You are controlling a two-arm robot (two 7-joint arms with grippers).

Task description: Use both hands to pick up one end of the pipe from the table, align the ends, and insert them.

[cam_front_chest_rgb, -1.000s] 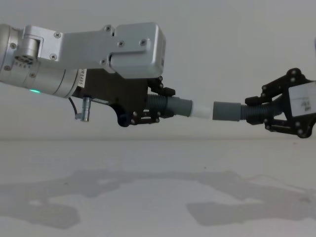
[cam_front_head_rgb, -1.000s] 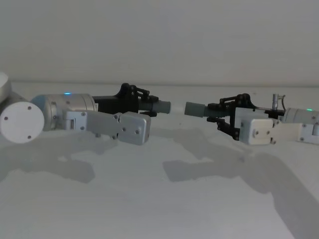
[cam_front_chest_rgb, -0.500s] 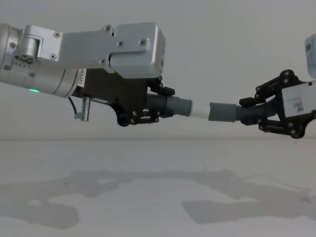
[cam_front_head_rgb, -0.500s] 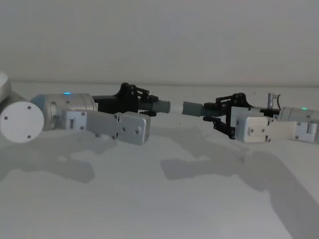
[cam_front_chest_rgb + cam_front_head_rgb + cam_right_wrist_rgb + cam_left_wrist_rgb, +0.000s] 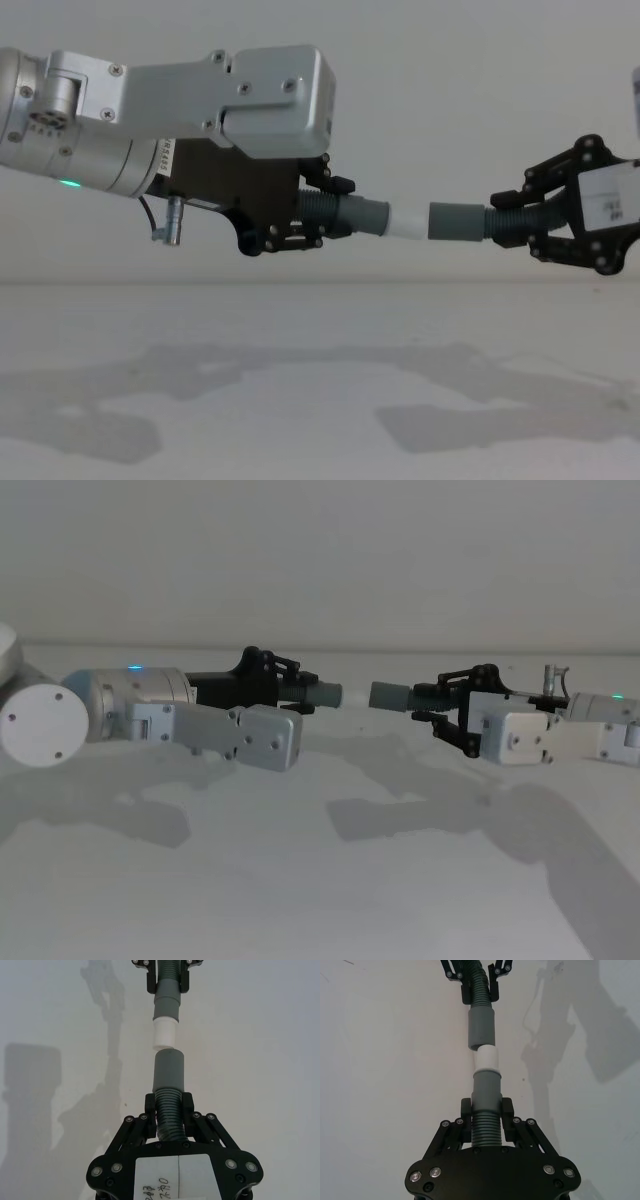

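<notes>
Holding their hoses off the table [image 5: 320,400], both grippers face each other tip to tip. The left gripper [image 5: 485,1119] is clamped on the ribbed body of its hose [image 5: 485,1125], just behind the grey cuff [image 5: 486,1091]; ahead of that cuff sticks the narrower white tip [image 5: 486,1058]. Straight out along nearly the same line, the right gripper [image 5: 168,1106] is clamped on its own hose [image 5: 170,1110] behind a plain grey cuff [image 5: 168,1069] whose open mouth points back at the white tip.

From the left wrist view the white tip sits right at the mouth of the opposite cuff, touching or barely entering it; from the right wrist view a sliver of gap seems to show, so I cannot tell which. In the chest view the two pieces run nearly level, end to end, with the right cuff [image 5: 457,221] tilted only slightly.

The coming move looks like a small realignment of the right cuff, then a straight push. Either arm could close it; both are equally near the joint.
</notes>
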